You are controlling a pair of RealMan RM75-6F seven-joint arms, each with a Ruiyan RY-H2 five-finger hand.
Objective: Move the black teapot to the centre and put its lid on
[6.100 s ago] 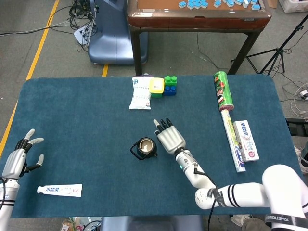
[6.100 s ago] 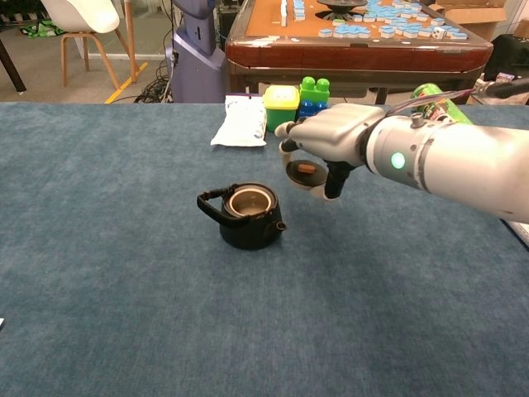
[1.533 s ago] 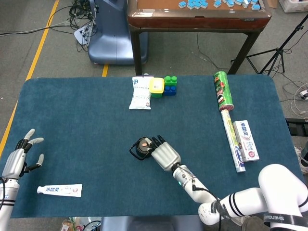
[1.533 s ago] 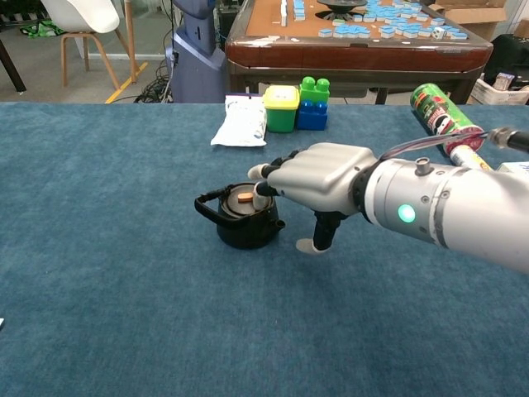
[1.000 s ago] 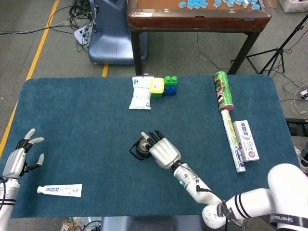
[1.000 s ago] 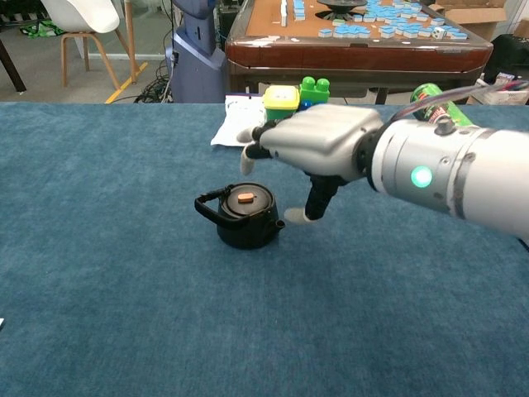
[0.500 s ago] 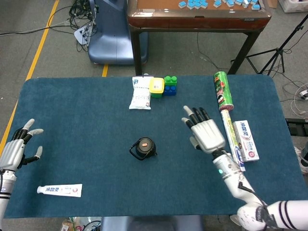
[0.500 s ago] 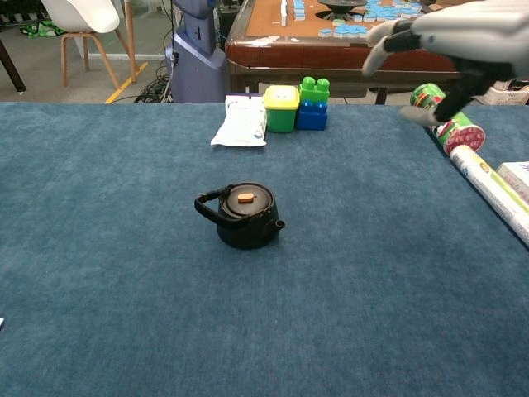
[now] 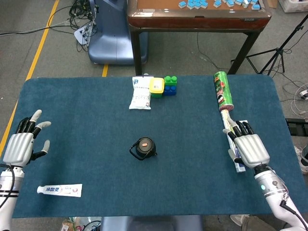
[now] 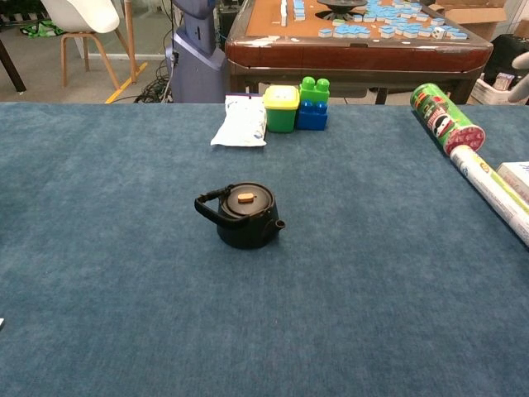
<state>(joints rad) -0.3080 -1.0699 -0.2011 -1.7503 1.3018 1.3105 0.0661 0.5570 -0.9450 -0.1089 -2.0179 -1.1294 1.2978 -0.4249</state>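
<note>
Head view: black teapot sits near the table's centre, lid seated on it, so its inside is hidden. Left hand hovers at the left edge, fingers spread, empty. Right hand is above the toothpaste box, fingers apart, apparently holding nothing; box mostly covered.

Chest view: teapot lidded, standing alone; a pale sliver at the right edge is possibly a fingertip.

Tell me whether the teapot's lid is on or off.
On. The black teapot stands upright with its lid seated flat over the opening, the small brown knob on top; no hand touches it.
</note>
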